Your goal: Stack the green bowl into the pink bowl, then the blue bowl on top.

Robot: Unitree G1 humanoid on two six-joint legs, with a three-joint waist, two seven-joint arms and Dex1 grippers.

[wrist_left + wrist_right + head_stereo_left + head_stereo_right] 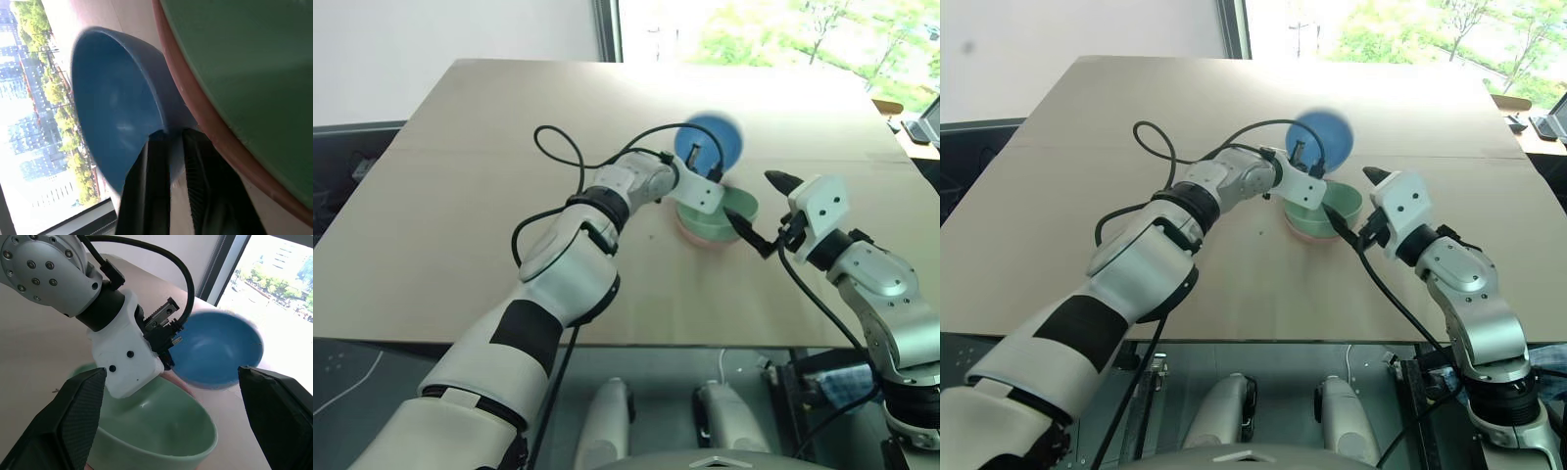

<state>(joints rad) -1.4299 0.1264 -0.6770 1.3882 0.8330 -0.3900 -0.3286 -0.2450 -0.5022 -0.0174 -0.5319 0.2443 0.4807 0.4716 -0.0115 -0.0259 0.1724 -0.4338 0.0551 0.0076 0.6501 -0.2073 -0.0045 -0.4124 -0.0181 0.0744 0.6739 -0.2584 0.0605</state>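
Observation:
The green bowl (742, 205) sits nested inside the pink bowl (703, 238) near the middle of the table. Just behind them the blue bowl (710, 139) is tipped up on edge, its hollow facing me. My left gripper (694, 155) is shut on the blue bowl's near rim, one finger inside (151, 166) and one outside (200, 166). My right gripper (766, 208) stands open to the right of the stacked pair, level with the green bowl's rim, with nothing between its fingers (78, 416).
The tan table (460, 196) stretches wide to the left and behind the bowls. Its front edge runs close below my arms. A window lies beyond the far edge. A black cable (558, 157) loops above my left forearm.

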